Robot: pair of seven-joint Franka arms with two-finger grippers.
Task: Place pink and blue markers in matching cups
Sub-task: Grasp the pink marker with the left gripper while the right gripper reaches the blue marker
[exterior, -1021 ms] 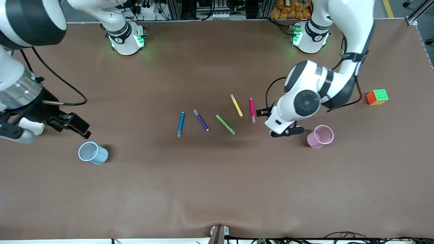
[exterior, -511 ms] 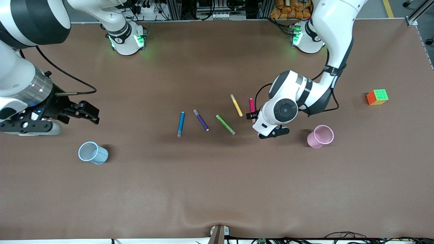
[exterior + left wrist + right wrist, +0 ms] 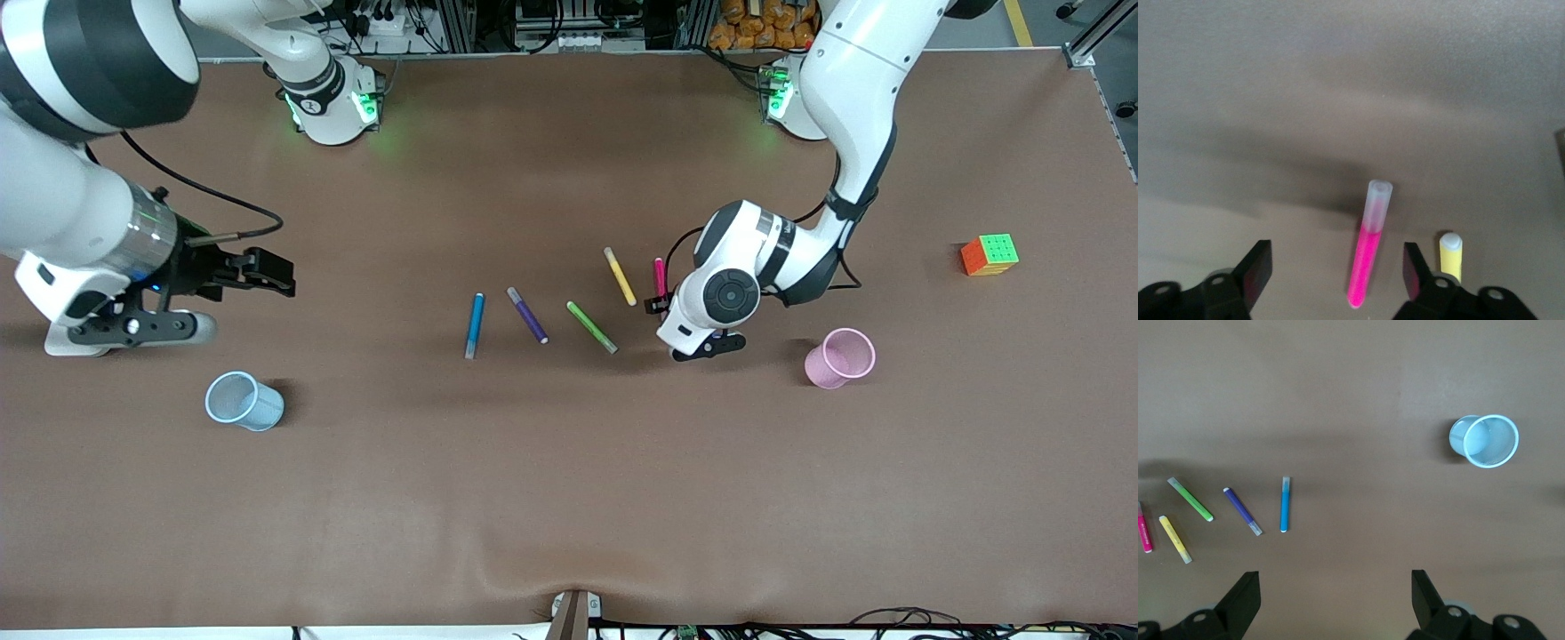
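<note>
The pink marker (image 3: 660, 272) lies on the brown table, its nearer end hidden under my left hand. In the left wrist view the pink marker (image 3: 1366, 257) lies between my open left gripper's (image 3: 1335, 255) fingers, which are apart from it. My left gripper (image 3: 663, 308) is over that marker. The blue marker (image 3: 475, 325) lies nearer the table's middle and shows in the right wrist view (image 3: 1285, 505). The pink cup (image 3: 840, 357) stands toward the left arm's end. The light blue cup (image 3: 243, 401) stands toward the right arm's end and also shows in the right wrist view (image 3: 1485, 441). My right gripper (image 3: 263, 273) is open and empty over bare table (image 3: 1335, 579).
A purple pen (image 3: 527, 315), a green pen (image 3: 591, 326) and a yellow pen (image 3: 620, 276) lie between the blue and pink markers. The yellow pen's uncapped end is close beside my left gripper's finger. A colour cube (image 3: 989, 254) sits toward the left arm's end.
My left gripper has moved from beside the pink cup to over the pink marker. My right gripper has moved from above the blue cup toward the markers.
</note>
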